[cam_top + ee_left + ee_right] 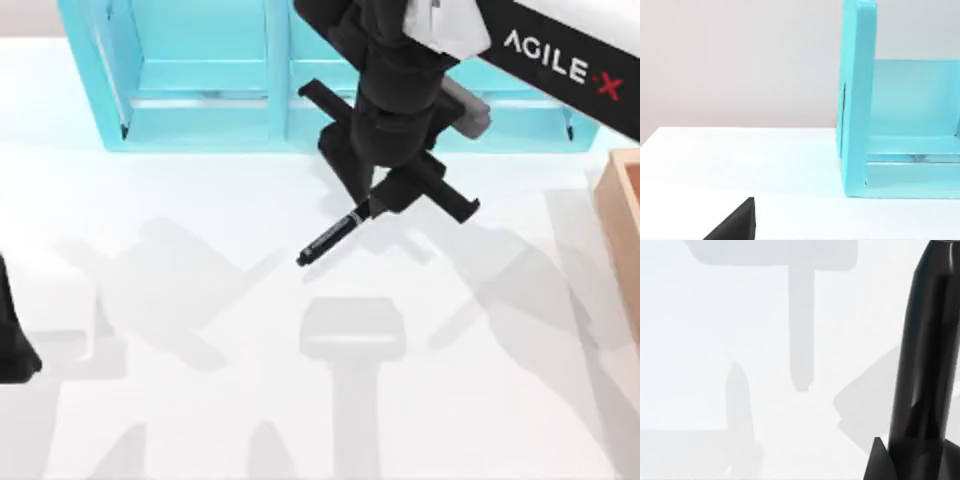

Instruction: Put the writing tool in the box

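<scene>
Slim black pen (330, 238) with its silver-grey band hangs clamped in my right gripper (372, 208) above the white table (180, 400), near the turquoise shelf unit (200, 90), well apart from the tan box (622, 200) at the right edge.

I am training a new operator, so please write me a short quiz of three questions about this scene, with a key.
1. True or false: the slim black pen already lies inside the tan wooden box.
2. Which arm's jaws are closed on the pen? A) left B) right
3. Fill in: the large turquoise shelf unit stands along the top view's ____ edge.
Key: 1 false. 2 B: the right gripper holds it near the table's middle, while the left arm is parked at the left edge. 3 upper.
</scene>
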Available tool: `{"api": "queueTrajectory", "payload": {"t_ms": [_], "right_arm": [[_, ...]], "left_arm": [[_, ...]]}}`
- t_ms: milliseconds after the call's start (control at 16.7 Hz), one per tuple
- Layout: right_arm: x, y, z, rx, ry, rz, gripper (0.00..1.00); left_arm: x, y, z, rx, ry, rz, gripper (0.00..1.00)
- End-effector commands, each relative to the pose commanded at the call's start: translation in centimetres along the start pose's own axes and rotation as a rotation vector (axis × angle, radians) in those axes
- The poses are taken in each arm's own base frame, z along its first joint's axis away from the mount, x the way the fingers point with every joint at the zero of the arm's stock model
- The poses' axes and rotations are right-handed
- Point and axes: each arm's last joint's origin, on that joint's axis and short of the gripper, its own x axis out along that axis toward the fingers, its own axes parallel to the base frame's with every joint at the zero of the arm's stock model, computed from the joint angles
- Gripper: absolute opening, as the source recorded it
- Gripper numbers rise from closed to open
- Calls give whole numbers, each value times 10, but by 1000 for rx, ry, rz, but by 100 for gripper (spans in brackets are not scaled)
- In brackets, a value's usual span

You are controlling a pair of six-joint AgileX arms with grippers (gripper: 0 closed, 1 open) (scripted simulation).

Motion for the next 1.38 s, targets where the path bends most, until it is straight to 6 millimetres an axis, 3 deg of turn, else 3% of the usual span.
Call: {"api": "queueTrajectory", "payload": {"t_ms": [120,240,420,600,780,960,1080,1380], "right_arm": [[-7,-20,60,106,-13,-1,0],[-11,-54,123,222,-24,-17,0],[-17,-127,204,395,-33,-52,0],[-26,-211,256,550,-36,-71,0],[-36,-285,278,673,-44,-65,0],[-44,-333,282,749,-55,-47,0],[-47,-346,281,769,-60,-41,0],[-45,-345,281,768,-57,-45,0]], "left_arm": [[0,0,0,0,0,0,100],[0,0,0,0,0,0,100],[0,0,0,0,0,0,100],[0,0,0,0,0,0,100],[0,0,0,0,0,0,100],[0,0,0,0,0,0,100],[0,0,0,0,0,0,100],[0,0,0,0,0,0,100]]}}
